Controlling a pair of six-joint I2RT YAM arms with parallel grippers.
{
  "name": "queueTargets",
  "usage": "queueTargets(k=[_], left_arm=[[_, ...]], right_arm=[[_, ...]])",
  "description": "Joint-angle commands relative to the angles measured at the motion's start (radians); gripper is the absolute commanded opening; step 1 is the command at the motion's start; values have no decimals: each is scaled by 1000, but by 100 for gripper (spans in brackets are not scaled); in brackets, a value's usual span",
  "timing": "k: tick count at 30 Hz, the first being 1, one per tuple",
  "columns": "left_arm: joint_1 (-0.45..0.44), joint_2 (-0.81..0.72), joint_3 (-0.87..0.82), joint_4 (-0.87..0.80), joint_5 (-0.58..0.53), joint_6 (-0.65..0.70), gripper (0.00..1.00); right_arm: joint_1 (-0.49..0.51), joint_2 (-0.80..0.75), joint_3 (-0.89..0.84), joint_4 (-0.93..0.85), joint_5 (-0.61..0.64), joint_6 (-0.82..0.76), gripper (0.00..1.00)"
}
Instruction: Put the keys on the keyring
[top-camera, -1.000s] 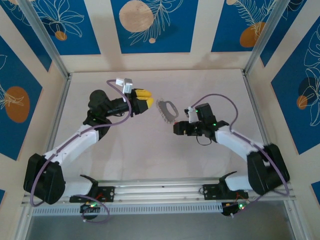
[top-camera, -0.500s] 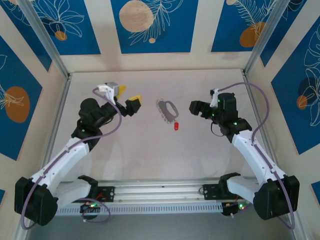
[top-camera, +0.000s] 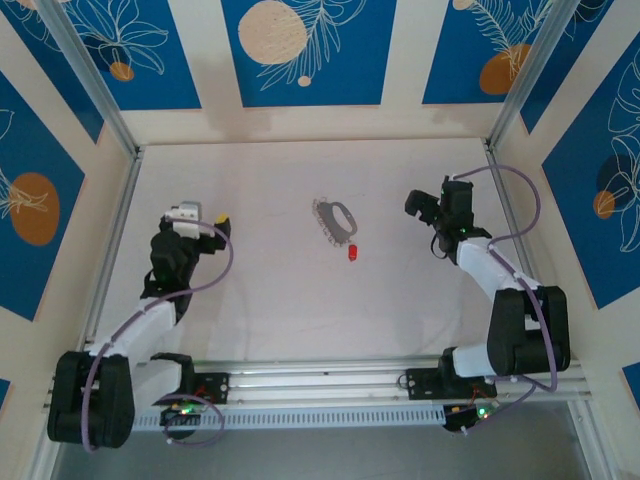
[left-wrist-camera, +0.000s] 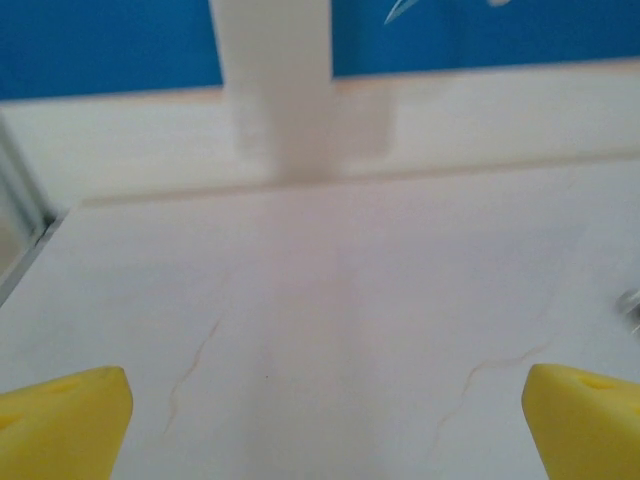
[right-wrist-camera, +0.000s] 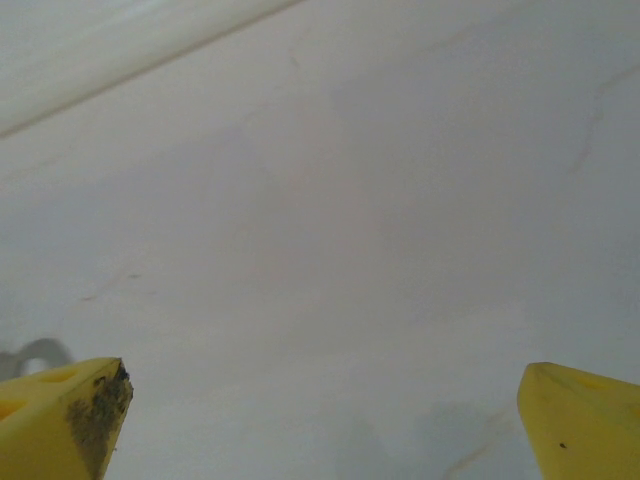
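A matte, off-white tabletop (top-camera: 280, 300) with faint hairline cracks fills the middle of the top view. It is fenced by cream walls carrying blue wall panels (top-camera: 300, 50) printed with orange discs and white line-drawn leaves. The left arm (top-camera: 140, 320), white-shelled with black joints and a looping purple cable (top-camera: 215, 270), folds back along the left side of the frame. The right arm (top-camera: 500, 285), built the same way, bends up the right side. The left gripper (top-camera: 218, 220) sits at middle left; in its wrist view (left-wrist-camera: 325, 410) the smooth yellow wedge-shaped fingertips (left-wrist-camera: 60, 420) stand spread to the frame's lower corners, released, with bare table between them. The right gripper (top-camera: 422, 205) sits at middle right and is likewise released (right-wrist-camera: 325, 410), its yellow fingertips (right-wrist-camera: 585, 420) far apart over bare table, the left one smudged with dark grime. The keyring (top-camera: 335, 219), a thin grey metal oval with a fringe of small grey pieces along its left side, lies flat just above the centre of the top view, between the two grippers and well apart from both. The key (top-camera: 353, 253), tiny with a bright red head, lies on the table just below and right of the keyring, separate from it.
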Motion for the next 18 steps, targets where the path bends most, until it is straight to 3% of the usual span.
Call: queueTargets(k=[1,4,8,13,18], left_arm=[[24,44,-42,143,-26,54,100],[28,120,-71,191,-18,61,100],[32,243,-121,368,36,35,100],[32,353,-124,469,52,42,100],[32,497,-113,590,103,59,100]], right_arm=[[-2,30,-40,131,156,-79,99],[-9,62,-25,107,225,-95,99],[0,87,-57,183,201,-177,99],[20,112,-300,625,100,-245,99],[2,119,-407,810,-87,-298,99]])
